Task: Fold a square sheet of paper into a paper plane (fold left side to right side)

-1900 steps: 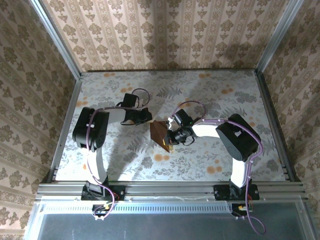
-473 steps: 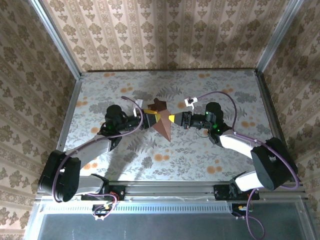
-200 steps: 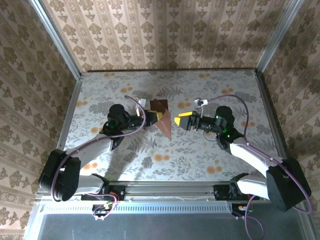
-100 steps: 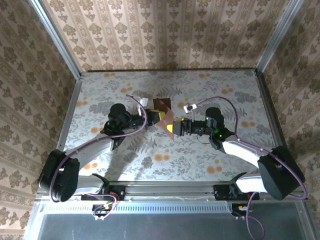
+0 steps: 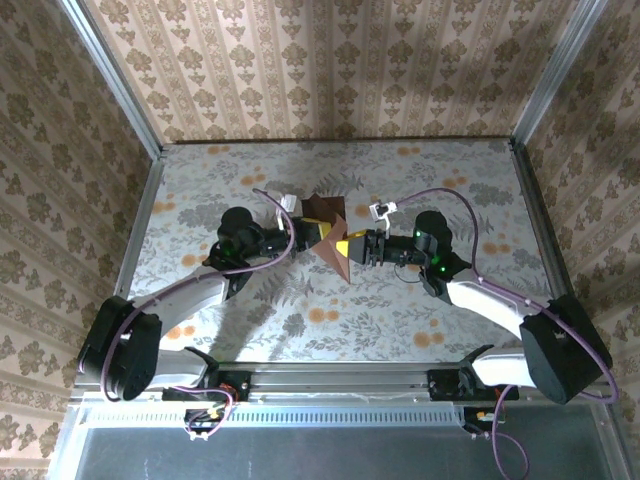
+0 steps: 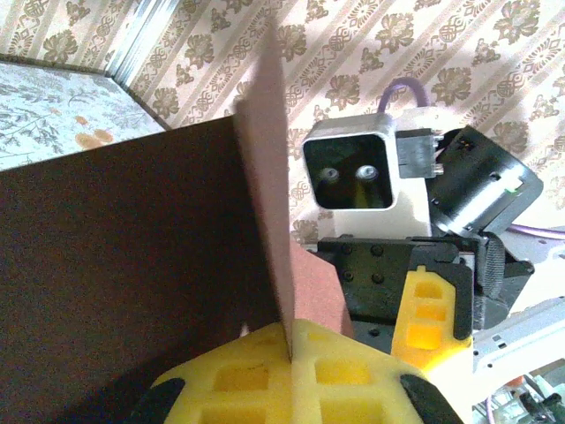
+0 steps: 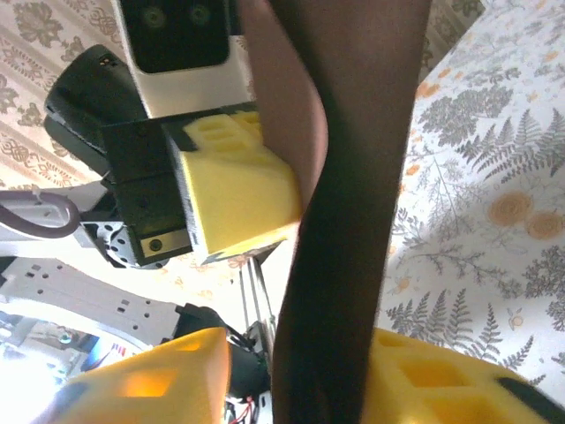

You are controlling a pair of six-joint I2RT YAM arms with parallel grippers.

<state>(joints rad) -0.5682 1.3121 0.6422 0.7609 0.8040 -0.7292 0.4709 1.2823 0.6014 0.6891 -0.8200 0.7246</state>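
The square sheet of paper (image 5: pixel 325 212), dark reddish-brown and folded into a shape with a pointed lower tip, is held up above the middle of the table. My left gripper (image 5: pixel 318 235) is shut on its left side. In the left wrist view the yellow pads (image 6: pixel 353 371) pinch a paper (image 6: pixel 132 265) edge that runs upward. My right gripper (image 5: pixel 347 247) faces it from the right. In the right wrist view the paper (image 7: pixel 353 221) stands between the two yellow fingers (image 7: pixel 150 389), against the right one, with a gap to the left one. That gripper (image 7: pixel 291 375) is open.
The table (image 5: pixel 420 310) has a grey fern print with orange blotches. Wallpapered walls close it in at the back and both sides, and a metal rail (image 5: pixel 340 380) runs along the near edge. Purple cables (image 5: pixel 450 200) loop above both arms.
My right gripper has come in from the right onto the paper's lower part, and its jaws are now open around it. The left gripper keeps its grip and has risen well above the table.
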